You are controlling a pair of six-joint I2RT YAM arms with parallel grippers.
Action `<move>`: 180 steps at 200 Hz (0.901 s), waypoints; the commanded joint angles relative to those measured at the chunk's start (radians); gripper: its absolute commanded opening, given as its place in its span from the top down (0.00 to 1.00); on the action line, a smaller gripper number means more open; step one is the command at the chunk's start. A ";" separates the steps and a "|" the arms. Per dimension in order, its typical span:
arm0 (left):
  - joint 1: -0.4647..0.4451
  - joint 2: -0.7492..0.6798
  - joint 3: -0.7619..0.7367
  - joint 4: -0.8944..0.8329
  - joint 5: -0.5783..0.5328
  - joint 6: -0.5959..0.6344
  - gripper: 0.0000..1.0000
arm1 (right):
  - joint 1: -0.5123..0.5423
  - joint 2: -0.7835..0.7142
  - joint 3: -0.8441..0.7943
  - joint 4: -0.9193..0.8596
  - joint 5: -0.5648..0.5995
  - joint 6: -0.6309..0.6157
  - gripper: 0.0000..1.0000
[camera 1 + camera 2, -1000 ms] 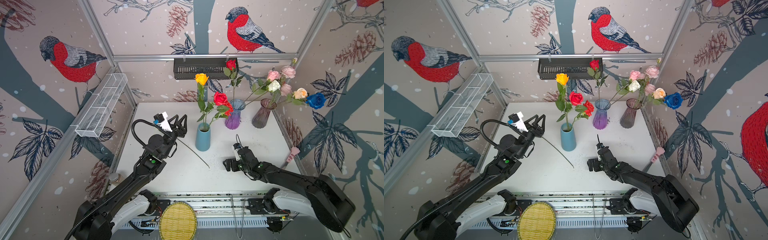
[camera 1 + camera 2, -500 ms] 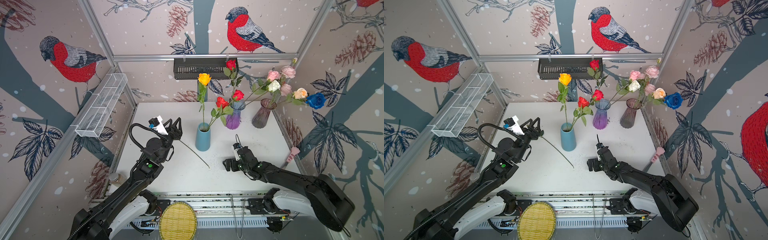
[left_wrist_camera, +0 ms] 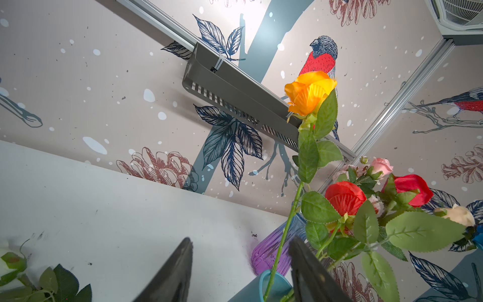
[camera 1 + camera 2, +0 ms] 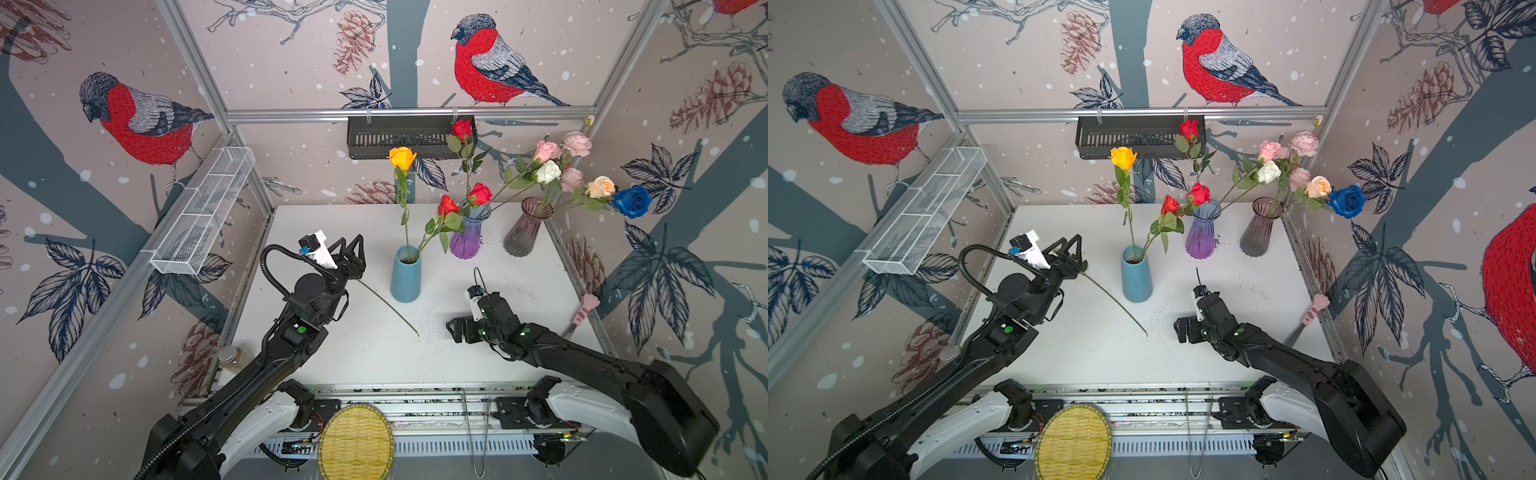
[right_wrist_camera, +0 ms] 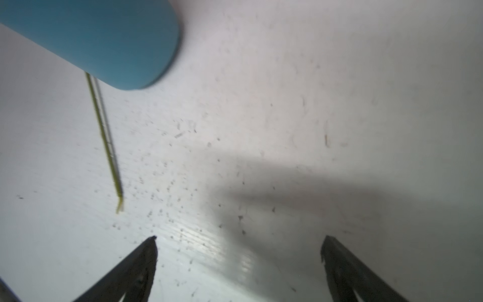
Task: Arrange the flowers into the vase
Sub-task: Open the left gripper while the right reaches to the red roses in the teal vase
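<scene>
The left gripper [image 4: 349, 251] stood raised beside the blue vase [image 4: 405, 276], jaws partly apart with nothing between them. The right gripper [image 5: 240, 236] hung low over the white table [image 4: 374, 357], spread wide and empty. An orange rose [image 4: 402, 158] and a red rose spray [image 4: 448, 204] stood in the blue vase, with other blooms [image 4: 547, 171] in the purple vase [image 4: 467, 237] and the smoky glass vase [image 4: 525, 228]. One loose green stem [image 4: 388, 307] lay on the table between the grippers, its bloom end hidden by the left arm [image 4: 291, 345].
</scene>
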 commanded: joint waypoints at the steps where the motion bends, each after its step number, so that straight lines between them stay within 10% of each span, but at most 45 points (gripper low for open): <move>1: 0.006 -0.017 -0.010 -0.002 -0.006 -0.009 0.41 | -0.003 -0.105 0.090 0.003 -0.065 0.024 0.02; 48: 0.009 -0.092 -0.067 -0.016 -0.012 -0.024 0.41 | -0.054 -0.216 0.391 -0.012 -0.091 -0.006 0.03; 109: 0.015 -0.214 -0.121 -0.068 -0.025 -0.014 0.41 | -0.345 0.056 0.788 -0.128 -0.391 0.092 0.05; 180: 0.080 -0.309 -0.123 -0.155 0.002 0.012 0.38 | -0.401 0.254 0.806 0.191 -0.652 0.290 0.09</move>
